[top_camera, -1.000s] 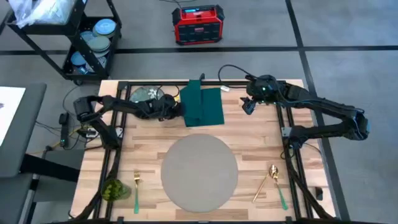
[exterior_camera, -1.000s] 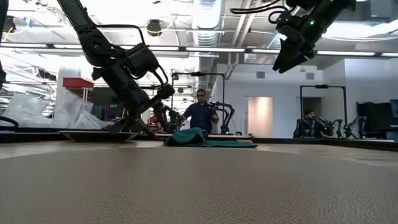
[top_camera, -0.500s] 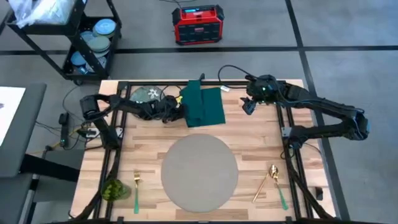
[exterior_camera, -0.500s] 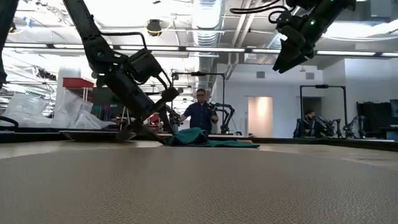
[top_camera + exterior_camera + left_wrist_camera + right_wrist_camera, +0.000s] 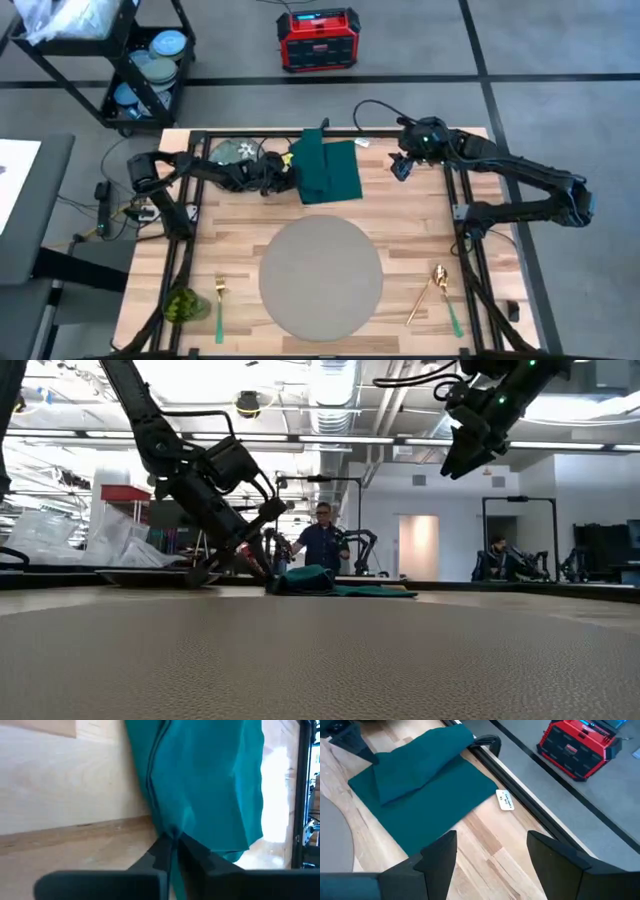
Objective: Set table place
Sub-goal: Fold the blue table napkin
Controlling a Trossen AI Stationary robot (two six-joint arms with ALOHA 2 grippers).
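1. Since a second ago the left gripper (image 5: 287, 178) has edged only slightly onto the dark teal rectangular cloth napkin (image 5: 327, 168), having already been at its left edge; over the last half second it has barely shifted. The right arm has hardly moved.
2. Seen from the left wrist, the left fingers (image 5: 159, 851) are pinched together on a bunched fold of the napkin's edge, so this gripper is clenched on the cloth.
3. The right gripper (image 5: 402, 166) hovers above the light wooden butcher-block table (image 5: 420, 235), at about 3 o'clock from the napkin and apart from it. Its jaws stand spread, holding nothing.
4. The large flat round grey placemat (image 5: 321, 277) lies at the table's near middle, bare. It sits at roughly 5 o'clock from the left gripper, and the napkin lies at 12 o'clock from the placemat, near its far rim without touching it.
5. The napkin's long axis runs 12 to 6 o'clock, pointing towards the placemat. The left arm is the one on the cloth; the right is merely close.
6. My judgement: the step in hand is dragging or lifting the napkin, and any pull towards the place setting must run towards 5 or 6 o'clock, with one pinched edge likely to let the rest trail and crumple.
7. A gold fork with a green handle (image 5: 219, 305) and a gold spoon (image 5: 430, 290) lie either side of the placemat.
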